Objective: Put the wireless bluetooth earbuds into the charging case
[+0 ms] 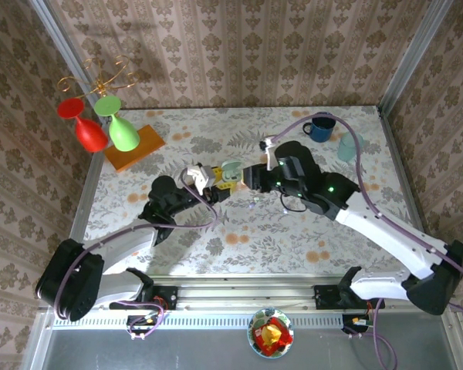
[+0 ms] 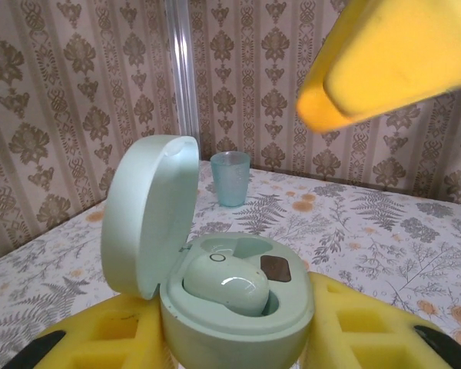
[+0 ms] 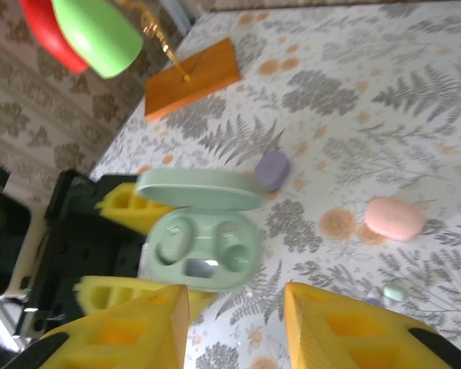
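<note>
Mint-green plastic marks the charging case (image 2: 238, 330), which the left fingers (image 2: 100, 338) clamp from both sides with its lid standing open. One seated earbud (image 2: 227, 288) fills the nearer well. The well behind it looks bare, with a dark contact patch showing. The right fingers (image 3: 346, 330) hover above the case, parted with a clear gap and holding nothing. A loose earbud (image 3: 396, 292), tiny and pale mint, lies on the bench (image 3: 415, 92) near a pink case (image 3: 396, 219), with a lilac case (image 3: 271, 169) further off.

Several things could go wrong from here. The loose bud is small and glossy, so broad foam fingers may squeeze it out sideways or roll it away across the patterned bench. A bud brought in turned the wrong way would perch on the rim of the well instead of dropping home. Pressing down hard could twist the case in its grip, or knock the lid shut on the fingers.
</note>
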Controlling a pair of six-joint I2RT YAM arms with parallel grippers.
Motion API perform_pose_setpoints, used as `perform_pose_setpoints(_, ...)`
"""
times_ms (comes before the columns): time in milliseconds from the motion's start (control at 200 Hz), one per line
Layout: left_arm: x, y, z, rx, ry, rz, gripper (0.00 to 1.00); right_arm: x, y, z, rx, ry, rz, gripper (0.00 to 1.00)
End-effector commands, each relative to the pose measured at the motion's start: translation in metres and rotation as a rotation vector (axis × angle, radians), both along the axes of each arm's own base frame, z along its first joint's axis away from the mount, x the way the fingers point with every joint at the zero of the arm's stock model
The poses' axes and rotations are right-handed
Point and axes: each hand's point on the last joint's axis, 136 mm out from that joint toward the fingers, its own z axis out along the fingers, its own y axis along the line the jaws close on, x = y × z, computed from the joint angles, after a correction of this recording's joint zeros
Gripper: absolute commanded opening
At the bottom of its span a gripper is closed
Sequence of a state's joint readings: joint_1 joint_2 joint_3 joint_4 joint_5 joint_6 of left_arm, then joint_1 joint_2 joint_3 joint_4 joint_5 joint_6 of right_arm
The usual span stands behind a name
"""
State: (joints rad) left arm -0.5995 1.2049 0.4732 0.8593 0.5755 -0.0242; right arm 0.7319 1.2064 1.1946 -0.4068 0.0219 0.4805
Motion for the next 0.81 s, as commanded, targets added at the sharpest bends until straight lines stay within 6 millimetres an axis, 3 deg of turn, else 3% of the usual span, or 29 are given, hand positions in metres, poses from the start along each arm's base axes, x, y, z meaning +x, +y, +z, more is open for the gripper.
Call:
perform_pose_setpoints(0,-0.006,0.009,0.01,-0.038,-0.011,0.002,0.28,0.015,-0.027,-0.007,0.048,-0.005,-0.115,0.39)
perform_pose_setpoints(160,-0.01,0.016,0.01,-0.037,-0.007,0.011,0.28,0.035,-0.06,-0.059,0.083,0.102,-0.215,0.42)
perform_pose_setpoints(285,-0.013,0.018,0.011,-0.036,-0.008,0.008,0.29,0.048,-0.063,-0.107,0.046,0.21,-0.202,0.45)
perform_pose_setpoints(575,-0.015,0.021,0.009,-0.029,-0.002,0.017,0.28,0.063,-0.041,-0.204,0.045,0.524,-0.194,0.46)
perform_pose_setpoints(800,-0.014,0.021,0.007,-0.023,0.002,0.02,0.28,0.066,-0.025,-0.245,0.064,0.616,-0.186,0.46)
